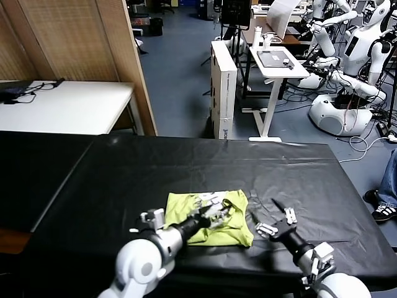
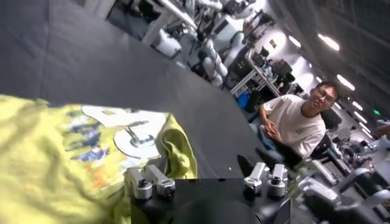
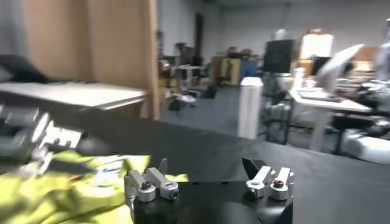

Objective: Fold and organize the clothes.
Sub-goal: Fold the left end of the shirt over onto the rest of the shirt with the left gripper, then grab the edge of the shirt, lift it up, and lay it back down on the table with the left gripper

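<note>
T-shirt [image 1: 208, 218] lies folded, print up, on the black desk [image 1: 186, 167] near its front edge, about 6 o'clock from centre. Left gripper [image 1: 214, 213] sits over the shirt's middle, jaws spread, holding nothing. Right gripper [image 1: 277, 220] rests at the shirt's 3 o'clock, just beside it, jaws wide, empty.

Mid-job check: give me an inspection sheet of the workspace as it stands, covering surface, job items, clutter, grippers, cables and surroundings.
Surface: black-covered table, slightly wrinkled.
Job's things: lime T-shirt folded into a compact bundle near the front edge, white print facing up.
Clutter: nothing seen on the table.
Grippers: left gripper open over the shirt, holding nothing; right gripper open beside the shirt, apart from it.
Cables: cables on the floor far right.
Surroundings: white side table, wooden partition, other robots, seated person.
</note>
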